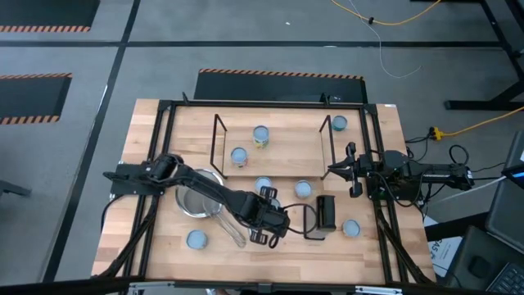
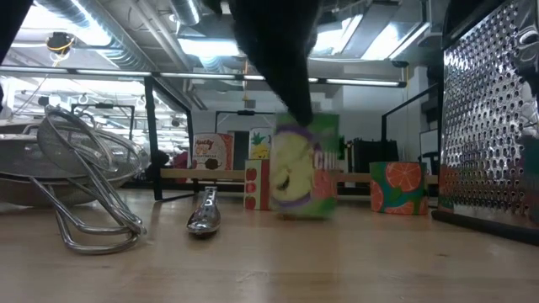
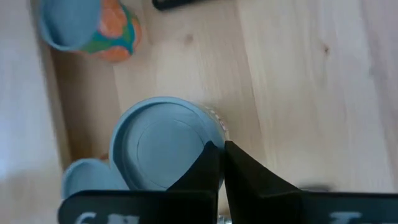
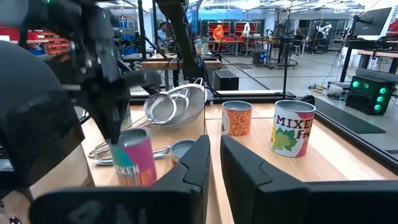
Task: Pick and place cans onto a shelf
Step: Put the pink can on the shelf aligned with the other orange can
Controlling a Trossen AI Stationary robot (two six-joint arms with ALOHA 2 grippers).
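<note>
**Left gripper holding a can by its rim; shelf lies above it in the frame**

The left gripper (image 3: pixel 222 163) is at lower centre of the high view; in its wrist view its two fingers stand drawn together with the rim of a can pinched between them. The held can (image 3: pixel 160 152) hangs upright, its long axis vertical and its pale blue top facing the wrist camera. It hangs from the fingers, towards the left of that picture, with one finger overlapping its rim. In my judgement the fingers already grasp the can by its rim.

The shelf (image 1: pixel 282 156) lies directly above the left gripper in the high view, near it; two shelved cans (image 1: pixel 260 135) already stand on its board, so the right half looks the freer place. Two loose cans (image 1: pixel 302 189) stand on the tabletop (image 1: pixel 327 246) between gripper and shelf and may be knocked on the way.

The mesh strainer (image 1: pixel 199 199) sits to the left under the left arm; a black box (image 1: pixel 326 211) stands just right of the gripper, leaving little room.

The right gripper (image 1: pixel 338 170) waits at the shelf's right end, fingers close together; the left arm is the nearer.
</note>
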